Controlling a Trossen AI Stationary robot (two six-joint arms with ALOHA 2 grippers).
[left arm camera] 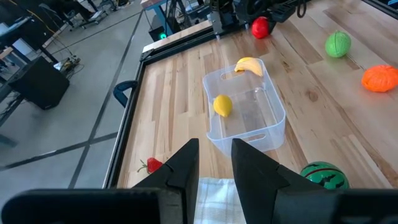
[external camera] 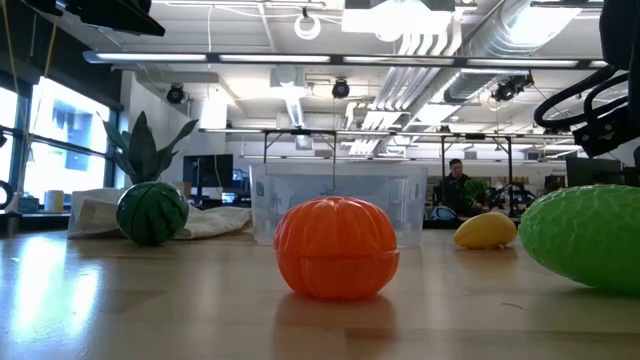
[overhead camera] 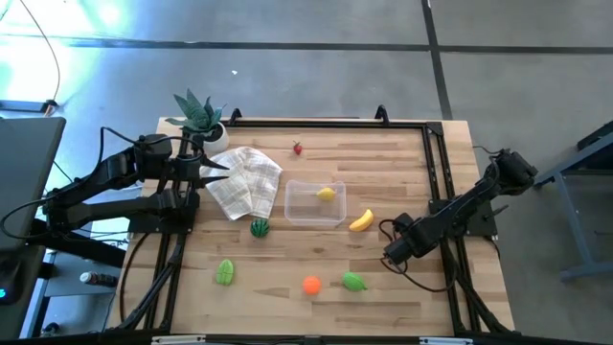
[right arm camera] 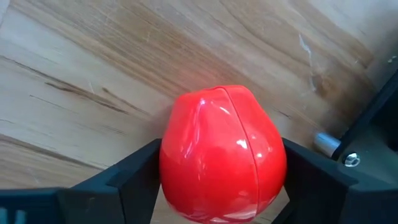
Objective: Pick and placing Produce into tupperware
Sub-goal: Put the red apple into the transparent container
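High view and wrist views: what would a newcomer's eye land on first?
The red fruit filling the right wrist view, sitting between the right claw's fingers near the table's right edge. Next, the clear tupperware mid-table with one lemon inside, and a banana just outside it.

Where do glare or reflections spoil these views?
High view: strong glare on the floor at upper left, while the table is evenly lit. Low view: a bright window at left, with sheen on the tabletop below it. Right wrist view: white highlights on the glossy red fruit.
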